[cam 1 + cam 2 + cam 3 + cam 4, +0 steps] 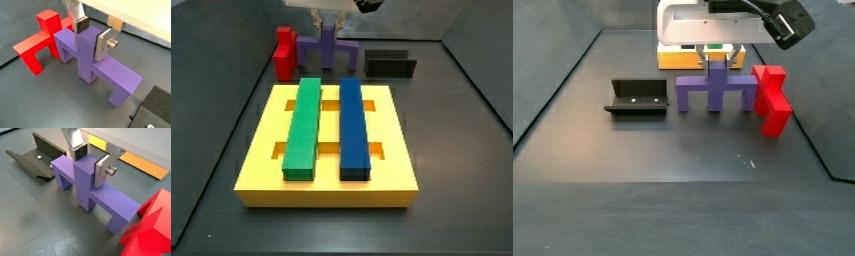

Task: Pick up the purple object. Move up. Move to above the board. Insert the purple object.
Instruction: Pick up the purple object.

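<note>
Occupying the middle of the dark floor in a side view, the board [265,170] is a yellow slab carrying a long green bar [302,126] and a long blue bar [353,128] laid side by side along its length. Beyond its far edge, the purple object [327,55] stands upright on its legs on the floor, close to the board but not on it. A red block [287,52] stands just beside the purple object; whether they touch cannot be told. The dark fixture [640,97] sits on the floor on the purple object's other side, apart from it. The gripper [92,34] is lowered over the purple object, its silver fingers [105,44] on either side of the raised central post, dark pads against or very near the post's faces; the piece's legs rest on the floor.
</note>
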Controlling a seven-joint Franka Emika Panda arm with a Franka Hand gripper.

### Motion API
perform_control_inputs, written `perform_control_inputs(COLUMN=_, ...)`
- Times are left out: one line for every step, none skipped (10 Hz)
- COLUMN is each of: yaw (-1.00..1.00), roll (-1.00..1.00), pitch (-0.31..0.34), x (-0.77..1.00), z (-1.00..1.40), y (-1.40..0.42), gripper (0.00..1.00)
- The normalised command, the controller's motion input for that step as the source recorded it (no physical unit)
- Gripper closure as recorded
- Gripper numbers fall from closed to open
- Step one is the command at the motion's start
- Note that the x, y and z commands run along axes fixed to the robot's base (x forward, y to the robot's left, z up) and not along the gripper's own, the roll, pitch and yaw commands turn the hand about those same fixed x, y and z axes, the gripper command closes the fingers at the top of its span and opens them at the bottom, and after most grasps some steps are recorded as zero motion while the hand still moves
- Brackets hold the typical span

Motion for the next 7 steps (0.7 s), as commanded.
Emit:
perform_control_inputs(yaw=0.00, roll=0.00, pitch=0.000, x=0.00, z=0.00, y=0.00, gripper=1.00)
perform_control_inputs(yaw=0.00, roll=0.00, pitch=0.000, x=0.00, z=0.00, y=0.00, gripper=1.00)
perform_control_inputs(yaw=0.00, roll=0.00, pitch=0.000, x=0.00, z=0.00, y=0.00, gripper=1.00)
perform_control_inputs(yaw=0.00, roll=0.00, pitch=0.000, x=0.00, z=0.00, y=0.00, gripper=1.00)
perform_control_inputs(yaw=0.00, roll=0.00, pitch=0.000, x=0.00, z=0.00, y=0.00, gripper=1.00)
perform_control_inputs(yaw=0.00, roll=0.00, pitch=0.000, x=0.00, z=0.00, y=0.00, gripper=1.00)
perform_control_inputs(yaw=0.00, roll=0.00, pitch=0.000, x=0.00, z=0.00, y=0.00, gripper=1.00)
